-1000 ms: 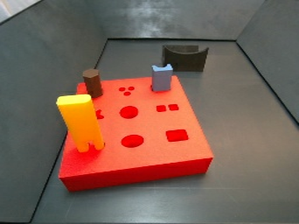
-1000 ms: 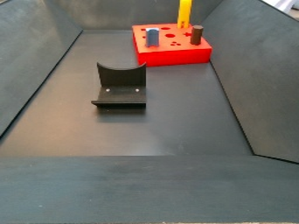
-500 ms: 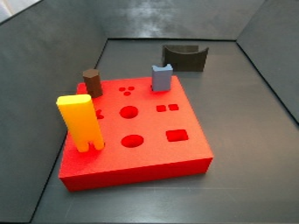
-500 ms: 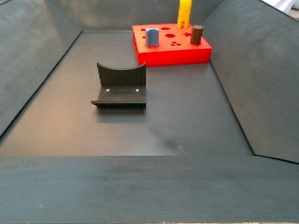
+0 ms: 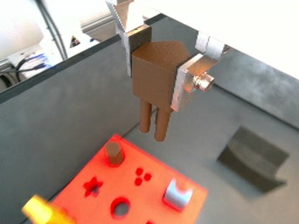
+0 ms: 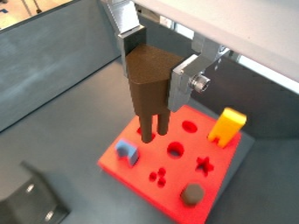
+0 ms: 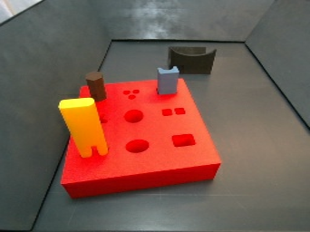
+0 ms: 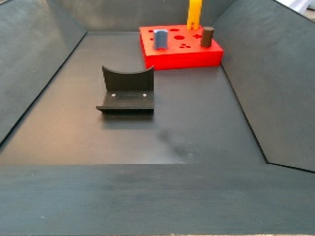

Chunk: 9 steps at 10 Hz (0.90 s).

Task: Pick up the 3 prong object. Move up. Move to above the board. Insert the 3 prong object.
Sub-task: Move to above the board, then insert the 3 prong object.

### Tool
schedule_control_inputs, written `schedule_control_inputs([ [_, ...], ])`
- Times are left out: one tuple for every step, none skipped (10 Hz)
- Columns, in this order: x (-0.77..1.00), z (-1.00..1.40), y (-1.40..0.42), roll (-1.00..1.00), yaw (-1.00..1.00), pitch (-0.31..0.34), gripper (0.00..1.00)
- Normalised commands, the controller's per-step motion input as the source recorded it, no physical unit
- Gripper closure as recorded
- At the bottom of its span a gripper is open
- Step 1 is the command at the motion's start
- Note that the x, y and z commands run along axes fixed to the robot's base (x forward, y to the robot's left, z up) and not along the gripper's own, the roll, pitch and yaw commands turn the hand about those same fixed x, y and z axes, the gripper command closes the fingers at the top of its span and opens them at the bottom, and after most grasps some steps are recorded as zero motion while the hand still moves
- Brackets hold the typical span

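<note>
In both wrist views my gripper [image 5: 158, 74] [image 6: 158, 74] is shut on the 3 prong object [image 5: 156, 83] [image 6: 149, 87]. This is a brown block gripped at its upper end between the silver fingers, with its thin prongs hanging down. It hangs high above the floor. The red board [image 5: 126, 162] [image 6: 142, 166] lies below, with cut-out circles, a star and dot groups in its top. The board also shows in both side views [image 7: 158, 129] [image 8: 185, 58]. The gripper and the 3 prong object are out of sight in both side views.
On the board stand a yellow two-legged block [image 7: 82, 127] [image 8: 194, 11], a short dark-brown cylinder [image 7: 94, 84] [image 8: 207, 35] and a blue block [image 7: 168, 80] [image 8: 160, 39]. The dark fixture [image 7: 191, 59] [image 8: 125, 90] stands on the floor apart from the board. Grey walls enclose the floor.
In a side view a faint shadow has appeared on the floor in front of the fixture. The board and the blocks on it have not moved.
</note>
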Motion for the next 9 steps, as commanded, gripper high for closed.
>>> schedule_control_inputs([
  [0.36, 0.07, -0.75, 0.02, 0.01, 0.151, 1.0],
  [0.23, 0.05, -0.39, 0.04, 0.01, 0.141, 1.0],
  [0.18, 0.04, -0.27, 0.05, 0.01, 0.122, 1.0],
  [-0.12, -0.12, 0.05, 0.05, -0.04, 0.0, 1.0],
  [-0.13, -0.07, 0.07, 0.05, -0.02, 0.004, 1.0],
  [-0.15, 0.0, 0.08, 0.0, -0.03, 0.0, 1.0],
  [-0.26, -0.27, 0.07, 0.03, -0.17, -0.006, 1.0],
  [-0.3, -0.46, 0.13, 0.0, -0.33, -0.071, 1.0],
  [-0.33, -0.67, 0.18, 0.0, -0.45, -0.171, 1.0],
])
